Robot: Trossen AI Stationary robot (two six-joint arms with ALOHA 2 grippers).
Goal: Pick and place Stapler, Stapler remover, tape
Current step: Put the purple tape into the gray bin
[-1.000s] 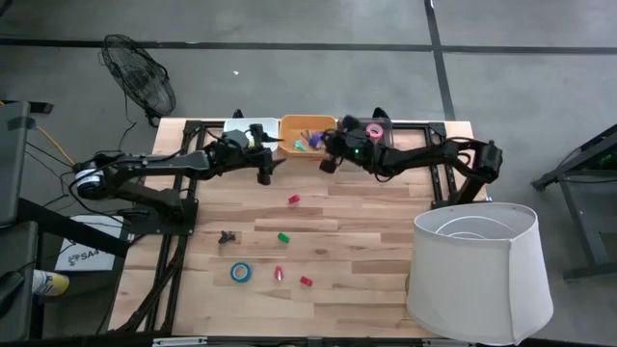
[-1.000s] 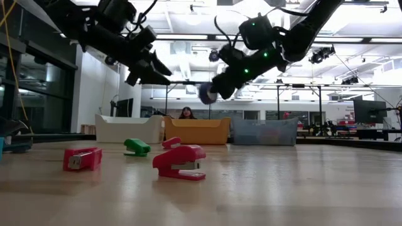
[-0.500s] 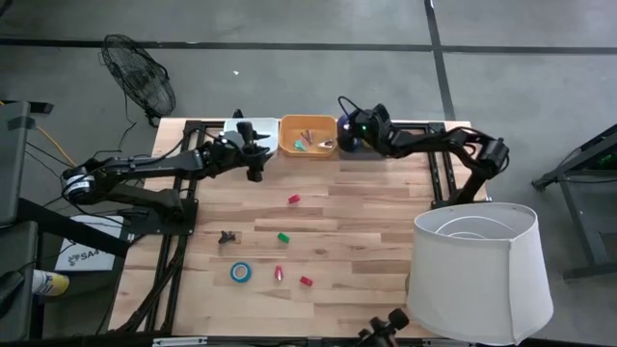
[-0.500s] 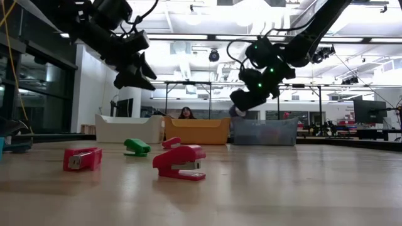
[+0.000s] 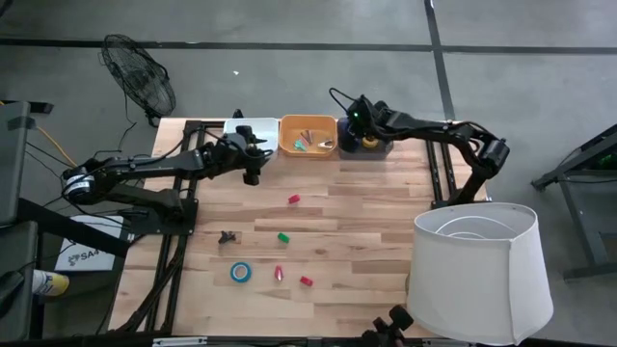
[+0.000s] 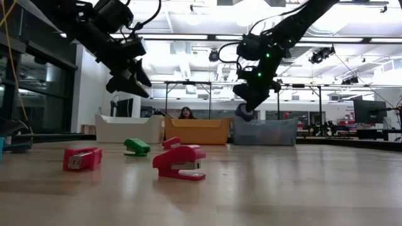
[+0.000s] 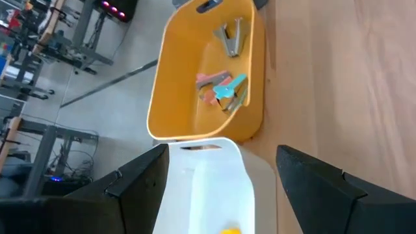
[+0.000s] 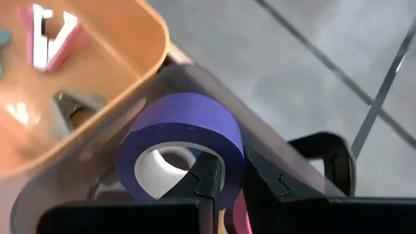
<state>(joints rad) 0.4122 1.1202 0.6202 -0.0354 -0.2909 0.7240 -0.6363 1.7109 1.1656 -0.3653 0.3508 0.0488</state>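
- my right gripper pinches the wall of the purple tape roll, hanging over the grey bin beside the orange bin.
- step in hand: dropping it; next i should open over the bin.
- my left gripper is spread wide, empty, above the white bin.
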